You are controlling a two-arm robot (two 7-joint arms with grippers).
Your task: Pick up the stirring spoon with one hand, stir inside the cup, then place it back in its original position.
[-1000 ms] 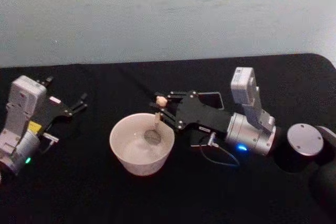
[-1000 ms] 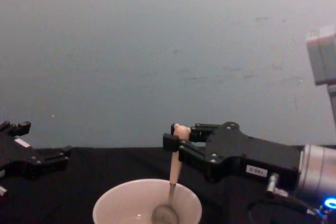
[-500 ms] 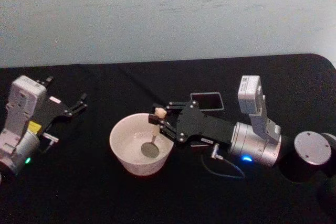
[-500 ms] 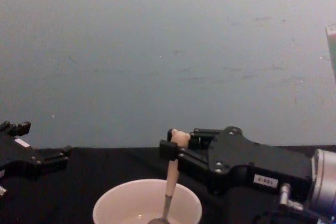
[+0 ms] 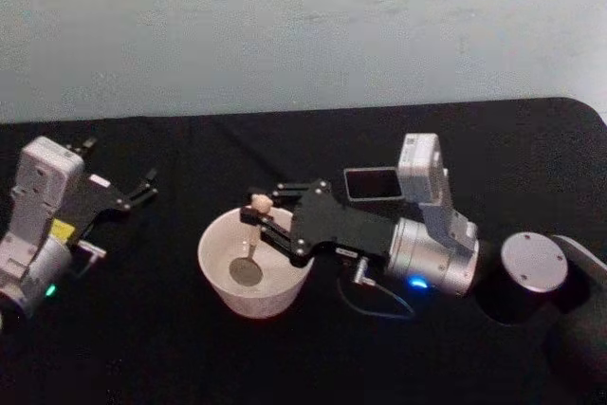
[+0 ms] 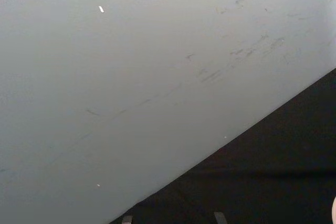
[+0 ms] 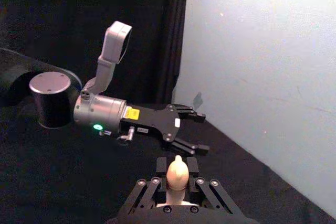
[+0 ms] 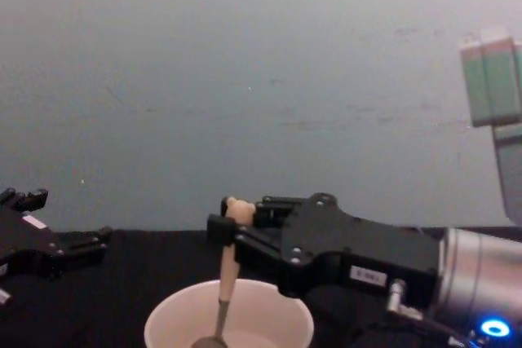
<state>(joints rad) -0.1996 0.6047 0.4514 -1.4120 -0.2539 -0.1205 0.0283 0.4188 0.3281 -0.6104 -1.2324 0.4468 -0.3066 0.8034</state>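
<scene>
Left end effector [image 5: 119, 164]: at the left edge of the black desk [image 5: 142, 348], fingers apart, nothing between them. The chest view has it low at the left border [image 8: 61, 219]. The right wrist view shows it farther off [image 7: 199, 132] with the gap between its fingers plainly visible. It is well apart from the cup.

Cup [image 5: 248, 303]: cream-white and round, standing upright on the desk left of centre. In the chest view its rim and inner wall [image 8: 269, 319] sit at the lower edge, directly under the right end effector's fingertips.

Spoon [image 5: 252, 239]: inside the cup, handle up, leaning slightly. The round metal bowl sits low in the cup, left of the cup's middle. Cannot tell if it touches the bottom. The beige handle [image 8: 227, 270] rises clear of the rim, and the small bear head tops it. That head shows in the right wrist view [image 7: 177, 174], flanked by the fingers.

Right end effector [image 5: 261, 213]: reaches in from the right, roughly level, over the cup's right rim. Its fingers are clamped on the spoon handle just below the bear head [image 8: 232, 222].

Holder [image 5: 372, 182]: dark and square, on the desk behind the right end effector's body, right of the cup and not touching it.
</scene>
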